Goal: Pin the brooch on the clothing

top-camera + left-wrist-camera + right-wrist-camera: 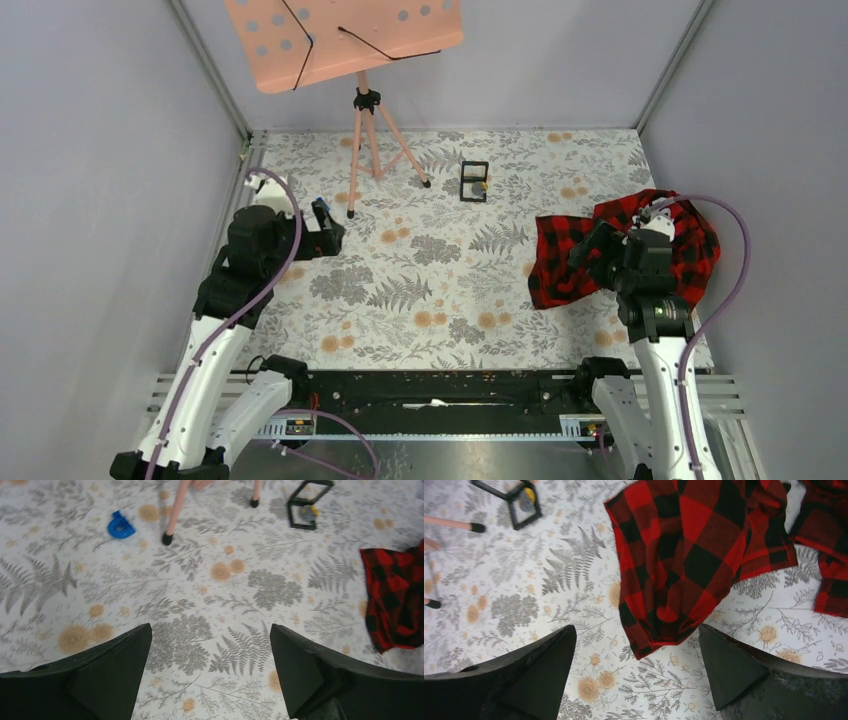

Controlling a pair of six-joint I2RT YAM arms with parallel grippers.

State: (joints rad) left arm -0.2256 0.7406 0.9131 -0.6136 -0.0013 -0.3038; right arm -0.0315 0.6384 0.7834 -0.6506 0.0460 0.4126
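Observation:
The clothing, a red-and-black check shirt (625, 250), lies crumpled at the right of the table; no white letters show. It also shows in the right wrist view (694, 555) and at the right edge of the left wrist view (395, 600). A small greyish round piece (306, 513) that looks like the brooch lies inside a black square frame (474, 182), far back at the middle. My right gripper (587, 250) hangs open and empty over the shirt's near left corner (636, 629). My left gripper (333, 237) is open and empty above bare cloth (210, 630).
A pink music stand (345, 40) on a tripod stands at the back left, with its feet (166, 538) on the floral tablecloth (440, 290). A small blue object (120, 526) lies beside one foot. Grey walls close in the left, right and back.

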